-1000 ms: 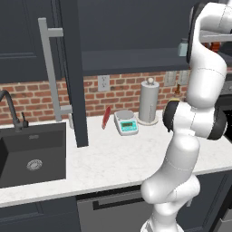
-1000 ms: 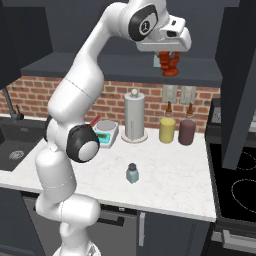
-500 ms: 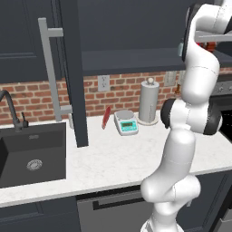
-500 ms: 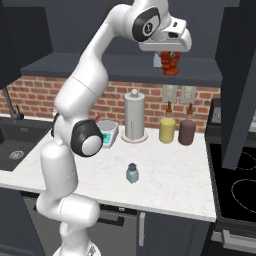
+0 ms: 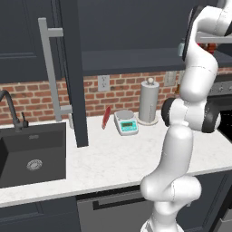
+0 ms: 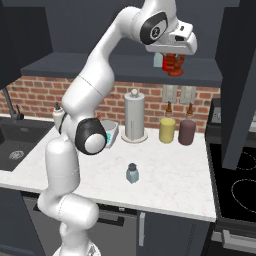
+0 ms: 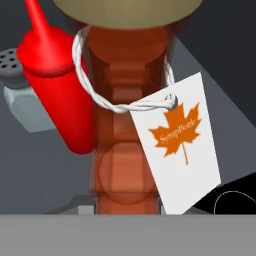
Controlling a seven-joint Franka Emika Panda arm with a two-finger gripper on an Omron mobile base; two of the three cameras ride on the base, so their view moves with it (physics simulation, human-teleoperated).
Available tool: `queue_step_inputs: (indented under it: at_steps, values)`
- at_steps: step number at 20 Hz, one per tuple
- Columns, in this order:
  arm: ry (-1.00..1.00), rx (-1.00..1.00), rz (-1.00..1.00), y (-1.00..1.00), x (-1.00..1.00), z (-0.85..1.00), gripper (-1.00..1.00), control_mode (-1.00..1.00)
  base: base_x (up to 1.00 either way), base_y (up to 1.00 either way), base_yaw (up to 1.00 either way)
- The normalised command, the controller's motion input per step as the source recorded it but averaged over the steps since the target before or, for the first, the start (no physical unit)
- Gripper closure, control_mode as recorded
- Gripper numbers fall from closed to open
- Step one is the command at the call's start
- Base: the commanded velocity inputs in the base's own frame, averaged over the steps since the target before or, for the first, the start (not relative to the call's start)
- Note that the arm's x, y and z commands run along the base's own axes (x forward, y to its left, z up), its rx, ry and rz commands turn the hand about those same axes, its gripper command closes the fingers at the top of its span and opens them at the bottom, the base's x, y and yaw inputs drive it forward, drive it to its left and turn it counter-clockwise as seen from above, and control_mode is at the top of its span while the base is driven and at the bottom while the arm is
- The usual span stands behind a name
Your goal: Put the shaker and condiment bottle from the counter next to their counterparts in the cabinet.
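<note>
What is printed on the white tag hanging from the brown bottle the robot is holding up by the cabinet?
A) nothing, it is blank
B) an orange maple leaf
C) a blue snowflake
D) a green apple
B: in the hand view the white tag, tied by a white cord around the neck of the condiment bottle, bears an orange maple leaf.

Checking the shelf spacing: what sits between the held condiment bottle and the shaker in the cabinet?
In the hand view, the red squeeze bottle stands between the condiment bottle and the shaker, overlapping both.
</note>
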Motion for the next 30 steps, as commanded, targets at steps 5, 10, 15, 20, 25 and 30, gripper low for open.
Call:
queue_step_inputs:
  at_steps: [5, 10, 15, 20, 25, 30]
  values:
    - [0.00, 0.04, 0.00, -0.17, 0.25, 0.00, 1.00, -1.00, 0.00, 0.00, 0.00]
    - [0.00, 0.04, 0.00, -0.13, 0.29, 0.00, 1.00, -1.00, 0.00, 0.00, 0.00]
    - [0.00, 0.04, 0.00, -0.09, 0.31, -0.01, 1.00, -1.00, 0.00, 0.00, 0.00]
    - [0.00, 0.02, 0.00, -0.01, 0.37, -0.06, 1.00, -1.00, 0.00, 0.00, 0.00]
    - [0.00, 0.00, 0.00, 0.00, 0.13, -0.11, -1.00, -1.00, 0.00, 0.00, 0.00]
    - [0.00, 0.01, 0.00, -0.08, -0.20, 0.00, -1.00, -1.00, 0.00, 0.00, 0.00]
